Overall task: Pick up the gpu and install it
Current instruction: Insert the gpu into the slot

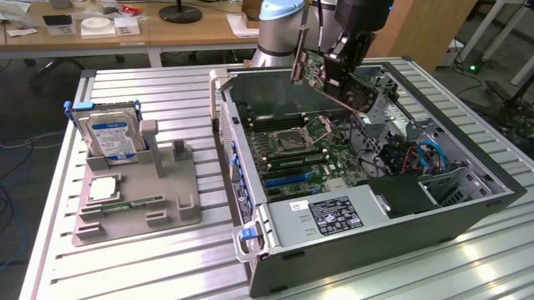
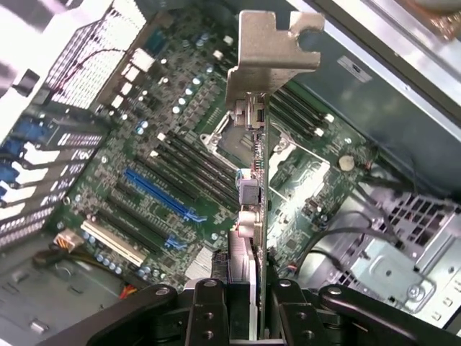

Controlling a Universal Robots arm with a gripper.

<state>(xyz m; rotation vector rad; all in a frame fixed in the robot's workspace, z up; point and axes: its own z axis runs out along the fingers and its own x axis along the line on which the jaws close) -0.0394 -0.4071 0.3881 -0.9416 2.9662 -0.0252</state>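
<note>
Silver slats of the table [image 1: 150,269] are seen nearest, along the lower edge of the exterior view. On them an open computer case [image 1: 467,206] is laid on its side, with its power supply [image 1: 334,215] at the lower middle of the frame. At the exterior view's left a grey holder [image 1: 167,212] is set, apart from the case, and a hard drive [image 1: 112,137] (blue label facing out) is stood upright at its far end. Farther in, the motherboard [image 1: 292,156] is exposed on the case floor. Above it, at the upper middle of the frame, the gpu [image 1: 313,69] is held tilted and clear of the board. The gripper [image 1: 346,56] is clamped on the card. In the wrist view its black fingers [image 2: 209,310] are pressed against both faces of the gpu, which is seen edge-on, with the pale bracket [image 2: 270,50] at the end away from the gripper and a blue slot [image 2: 166,194] on the board beyond. Behind, the arm [image 1: 279,25] and a wooden desk [image 1: 192,34] are seen at the upper edge.
</note>
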